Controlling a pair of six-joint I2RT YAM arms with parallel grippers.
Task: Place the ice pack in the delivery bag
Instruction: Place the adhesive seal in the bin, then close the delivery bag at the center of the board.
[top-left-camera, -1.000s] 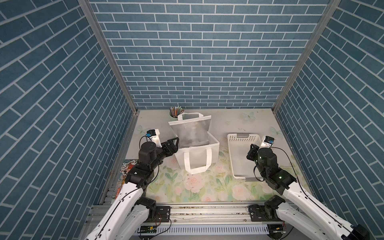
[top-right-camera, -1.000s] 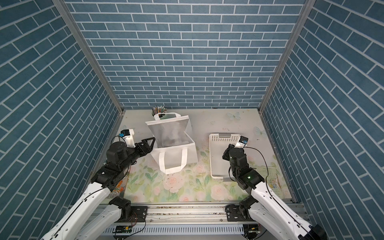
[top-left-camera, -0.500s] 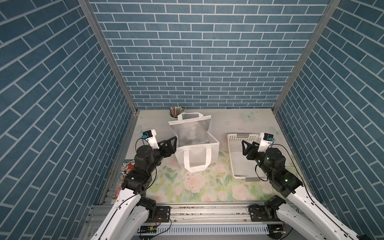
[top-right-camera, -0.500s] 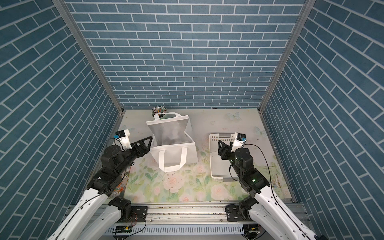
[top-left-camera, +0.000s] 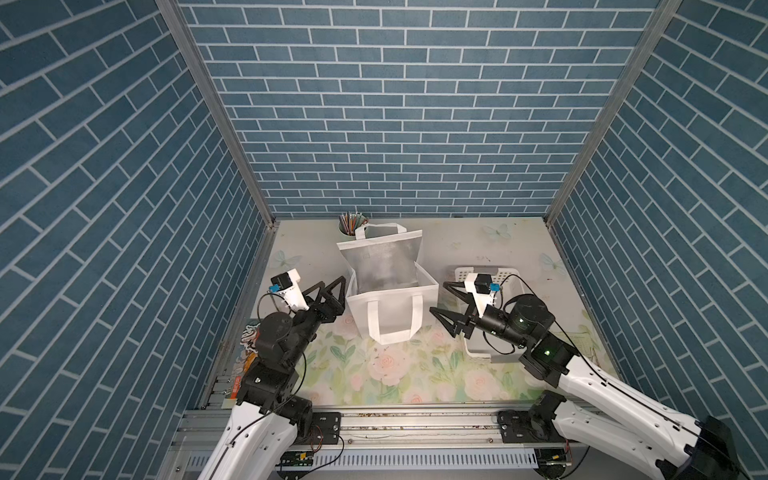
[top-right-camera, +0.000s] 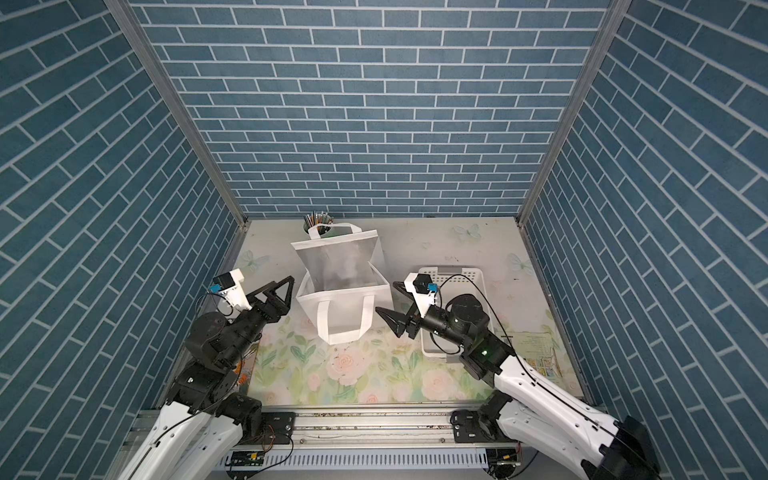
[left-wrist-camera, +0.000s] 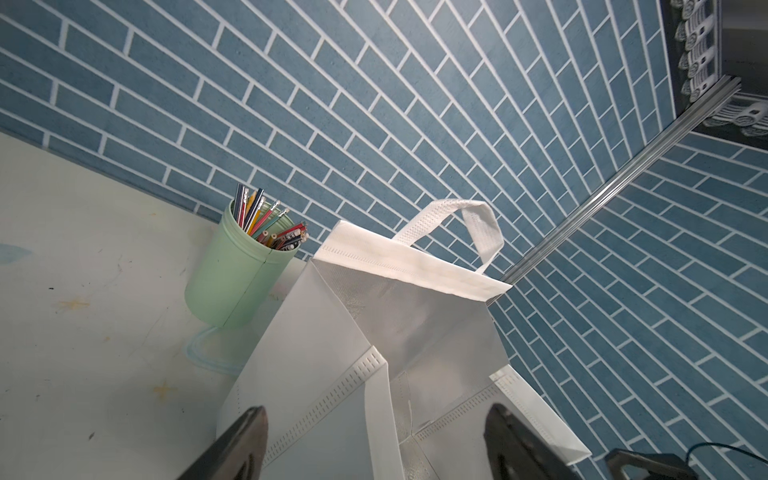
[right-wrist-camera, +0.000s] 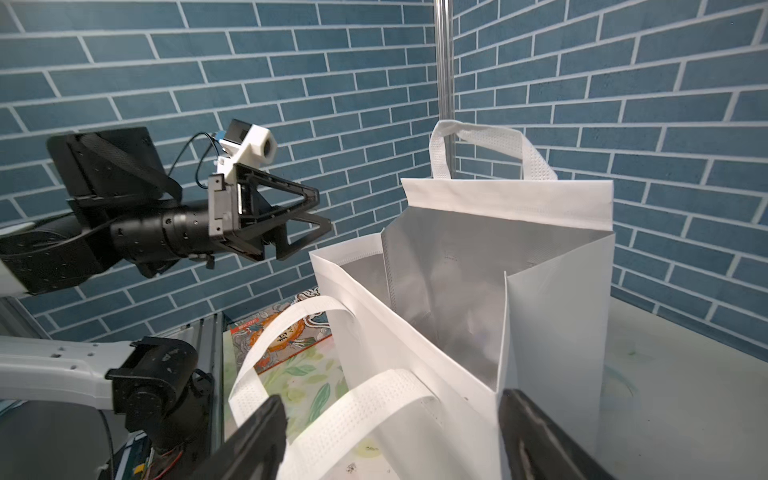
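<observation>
The delivery bag (top-left-camera: 390, 309) (top-right-camera: 345, 307) stands open in the middle of the table, white outside with silver foil lining; one handle hangs down its front and the other sticks up at the back. The ice pack shows in no view. My left gripper (top-left-camera: 341, 295) (top-right-camera: 289, 293) hovers open just off the bag's left side, facing the bag (left-wrist-camera: 316, 332) with nothing between its fingers. My right gripper (top-left-camera: 437, 296) (top-right-camera: 385, 295) is open at the bag's right front corner, level with the rim. In the right wrist view the bag (right-wrist-camera: 552, 332) fills the frame beyond my empty right gripper (right-wrist-camera: 391, 397).
A green cup of pencils (top-left-camera: 351, 222) (left-wrist-camera: 232, 282) stands behind the bag by the back wall. A white perforated basket (top-left-camera: 478, 274) lies under my right arm. A printed booklet (top-left-camera: 249, 345) lies at the left edge and a paper sheet (top-right-camera: 536, 349) at the right.
My right gripper has opened, lifted away from the basket and swung left to the bag's right side. The left gripper has stayed open beside the bag while its arm shifted slightly.
</observation>
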